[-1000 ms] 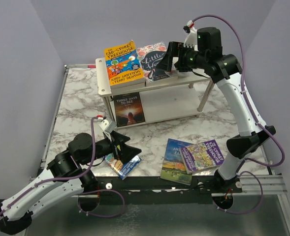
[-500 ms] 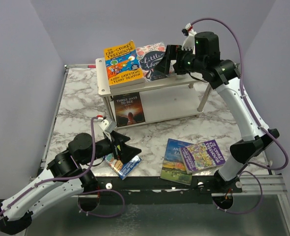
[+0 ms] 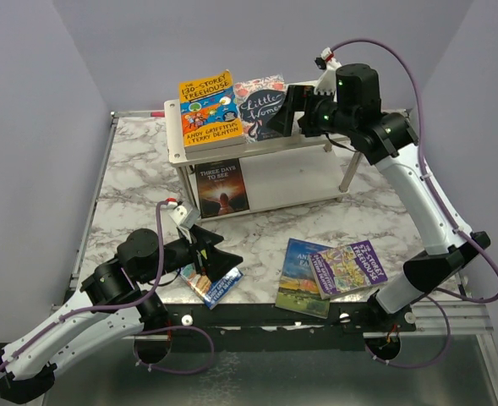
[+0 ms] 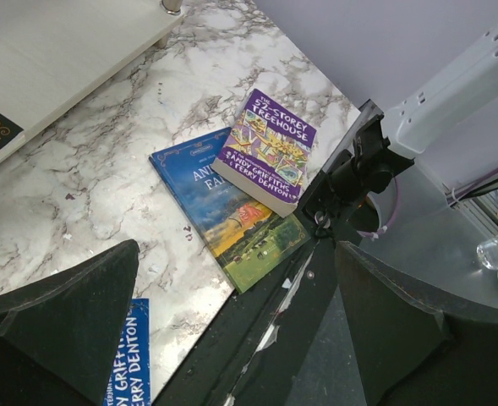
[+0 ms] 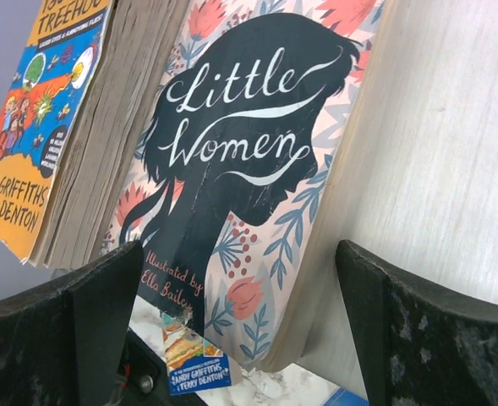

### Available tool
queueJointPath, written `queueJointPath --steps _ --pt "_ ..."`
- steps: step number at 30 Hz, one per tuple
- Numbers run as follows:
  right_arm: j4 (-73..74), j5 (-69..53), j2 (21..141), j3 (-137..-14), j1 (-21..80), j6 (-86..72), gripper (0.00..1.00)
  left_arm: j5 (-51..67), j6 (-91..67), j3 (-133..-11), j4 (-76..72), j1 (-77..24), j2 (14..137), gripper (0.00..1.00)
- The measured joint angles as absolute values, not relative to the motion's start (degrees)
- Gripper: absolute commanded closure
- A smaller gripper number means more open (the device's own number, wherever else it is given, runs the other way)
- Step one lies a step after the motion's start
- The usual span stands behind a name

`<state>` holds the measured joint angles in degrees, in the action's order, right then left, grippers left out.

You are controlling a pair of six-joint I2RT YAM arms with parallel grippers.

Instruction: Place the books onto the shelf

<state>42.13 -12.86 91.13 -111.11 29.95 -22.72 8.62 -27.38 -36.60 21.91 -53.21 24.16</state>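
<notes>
Found right pincer (image 3: 282, 112) released at Little Women (image 3: 261, 106) on shelf (image 3: 295, 182); left pincer (image 3: 223, 258) released above blue paperback (image 3: 215, 286), tabletop (image 3: 130, 186) near edge. Judged light, bendy, slick: take by spine edge.

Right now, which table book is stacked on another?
The purple Treehouse: it overlaps Animal Farm; the blue Treehouse lies alone.

Six books (image 3: 208, 108) visible, one two-tier shelf (image 3: 295, 182), two robot arms (image 3: 418, 190), one marble table (image 3: 130, 169).
</notes>
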Motion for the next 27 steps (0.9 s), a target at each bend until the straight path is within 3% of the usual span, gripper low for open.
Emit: queueJointPath --steps 7,18,27 --pt "45.2 -4.7 89.4 -111.2 30.2 -22.2 0.00 8.5 -27.4 -36.6 21.9 -53.2 24.1 0.01" --pt "42.1 0.4 66.8 -88.3 30.2 -20.6 0.00 6.6 -29.3 -36.6 22.0 -53.2 25.9 0.01" --pt "44.9 4.9 51.0 -63.5 30.2 -31.7 0.03 7.4 -30.0 -36.6 21.6 -53.2 32.8 0.01"
